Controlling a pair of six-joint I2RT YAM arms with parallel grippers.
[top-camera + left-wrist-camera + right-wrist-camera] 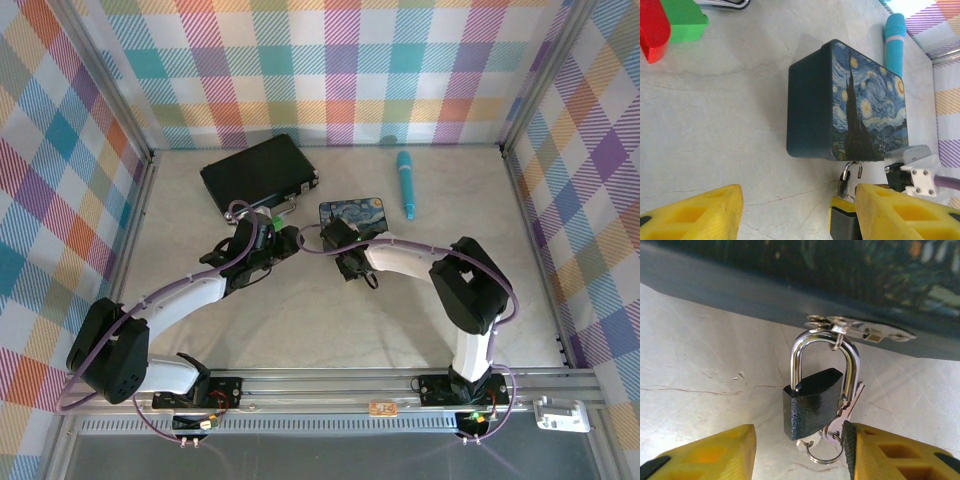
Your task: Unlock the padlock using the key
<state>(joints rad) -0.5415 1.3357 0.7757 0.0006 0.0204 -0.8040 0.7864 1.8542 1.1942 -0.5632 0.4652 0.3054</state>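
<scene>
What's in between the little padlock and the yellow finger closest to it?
The key. In the right wrist view it hangs beside the padlock, filling the small gap to the right gripper's finger. Whether it touches the finger is unclear.

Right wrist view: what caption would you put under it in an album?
Open right gripper straddles the padlock hanging from the tin, key beside it.

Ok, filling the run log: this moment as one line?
padlock: hanging by shackle from starry-night tin hasp | key: on ring beside padlock | right gripper: open, straddling padlock | left gripper: open
</scene>
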